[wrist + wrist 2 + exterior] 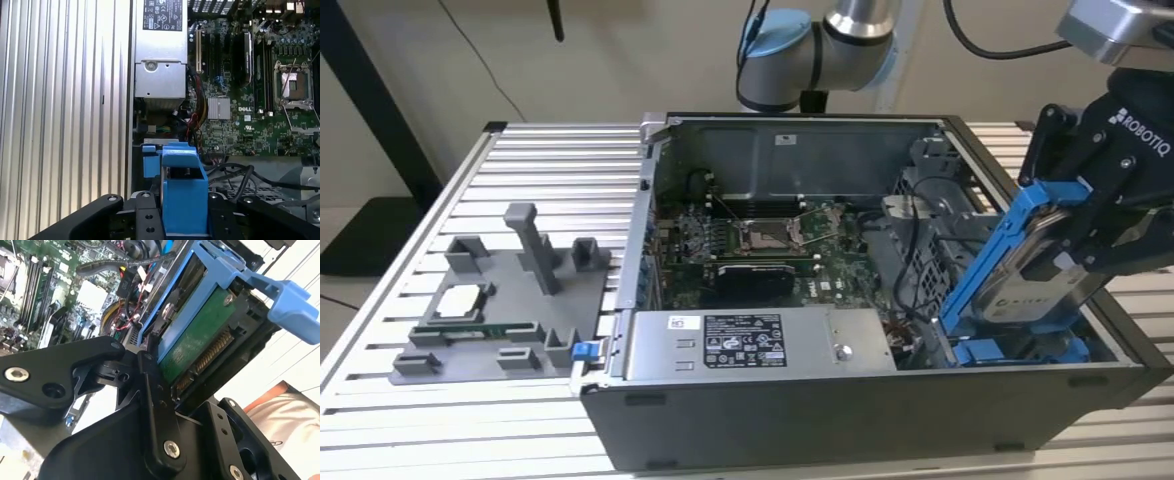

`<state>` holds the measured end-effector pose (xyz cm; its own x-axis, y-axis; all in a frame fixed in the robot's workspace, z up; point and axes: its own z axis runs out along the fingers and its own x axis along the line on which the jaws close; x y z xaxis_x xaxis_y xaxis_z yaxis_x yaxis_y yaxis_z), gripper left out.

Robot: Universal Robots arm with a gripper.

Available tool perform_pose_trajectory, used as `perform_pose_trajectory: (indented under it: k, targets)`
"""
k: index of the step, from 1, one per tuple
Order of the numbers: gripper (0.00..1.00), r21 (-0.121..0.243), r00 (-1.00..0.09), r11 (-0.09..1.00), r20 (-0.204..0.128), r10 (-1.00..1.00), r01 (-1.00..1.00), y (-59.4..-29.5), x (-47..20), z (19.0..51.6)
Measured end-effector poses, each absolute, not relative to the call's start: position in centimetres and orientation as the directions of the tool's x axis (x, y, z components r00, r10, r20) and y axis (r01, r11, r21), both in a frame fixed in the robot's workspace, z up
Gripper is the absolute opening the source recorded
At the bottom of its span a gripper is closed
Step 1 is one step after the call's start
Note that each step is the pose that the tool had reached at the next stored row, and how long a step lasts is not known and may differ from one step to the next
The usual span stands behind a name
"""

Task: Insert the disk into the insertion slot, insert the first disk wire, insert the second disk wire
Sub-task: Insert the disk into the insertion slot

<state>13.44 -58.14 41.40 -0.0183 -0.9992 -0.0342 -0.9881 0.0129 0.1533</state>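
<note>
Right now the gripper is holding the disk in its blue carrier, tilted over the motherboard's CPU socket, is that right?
Not the CPU socket. The gripper holds the disk in its blue carrier, tilted over the insertion slot at the end of the case on the exterior view's right, as the exterior view shows.

The computer case (pixel 854 420) stands on the bench (pixel 520 150) towards the exterior view's right, with a parts holder (pixel 507 320) beside it on the left. Inside the case, the power supply (pixel 747 345) lies along the near wall and the motherboard (pixel 761 245) behind it. At the right end the disk (pixel 1021 270) leans tilted over the slot (pixel 1014 352).
</note>
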Motion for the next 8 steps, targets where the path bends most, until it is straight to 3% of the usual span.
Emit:
perform_pose_trajectory:
  k: [8]
  targets:
    - [0.00,0.155,-0.018,0.013,-0.034,-0.999,-0.988,-58.14,14.08,40.93]
